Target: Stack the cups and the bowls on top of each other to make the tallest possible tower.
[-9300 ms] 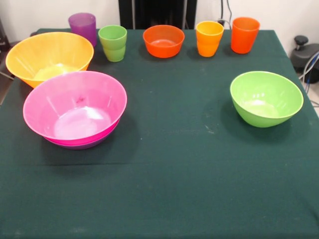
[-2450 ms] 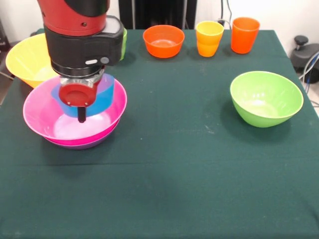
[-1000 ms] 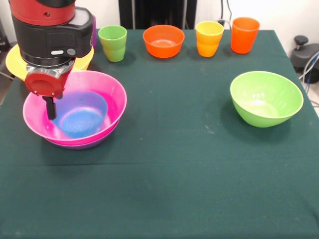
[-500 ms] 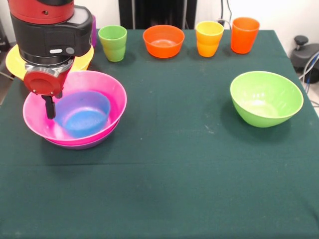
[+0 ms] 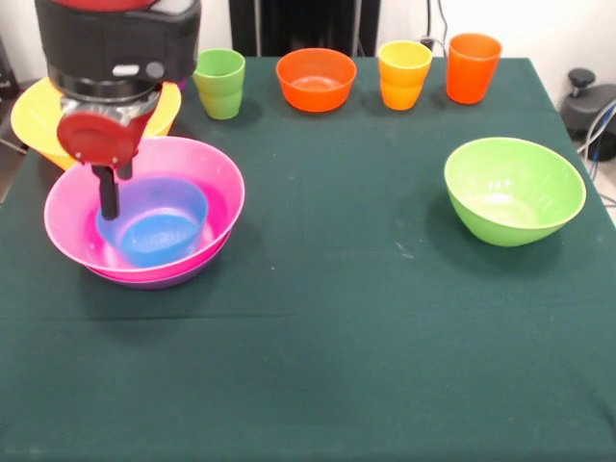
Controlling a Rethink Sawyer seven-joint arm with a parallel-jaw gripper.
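The tower is a pink bowl (image 5: pixel 207 183) nested in a purple bowl (image 5: pixel 144 280), with a small blue bowl (image 5: pixel 154 229) sitting upright inside the pink one. My gripper (image 5: pixel 109 204) hangs at the blue bowl's left rim, under the red and black arm. A yellow bowl (image 5: pixel 27 115) lies behind the tower, partly covered by the arm. A light green cup (image 5: pixel 219 83), an orange bowl (image 5: pixel 316 79), a yellow-orange cup (image 5: pixel 404 74) and an orange cup (image 5: pixel 473 67) stand along the far edge. A light green bowl (image 5: pixel 513 191) sits at the right. The purple cup is hidden behind the arm.
The table has a dark green cloth (image 5: pixel 327 346). A black robot pedestal (image 5: pixel 303 24) stands beyond the far edge, and cables and a dark device (image 5: pixel 589 106) lie off the right edge.
The arm brought the blue bowl down into the pink bowl, where it now rests. In the last half second the arm shifted slightly right and up.
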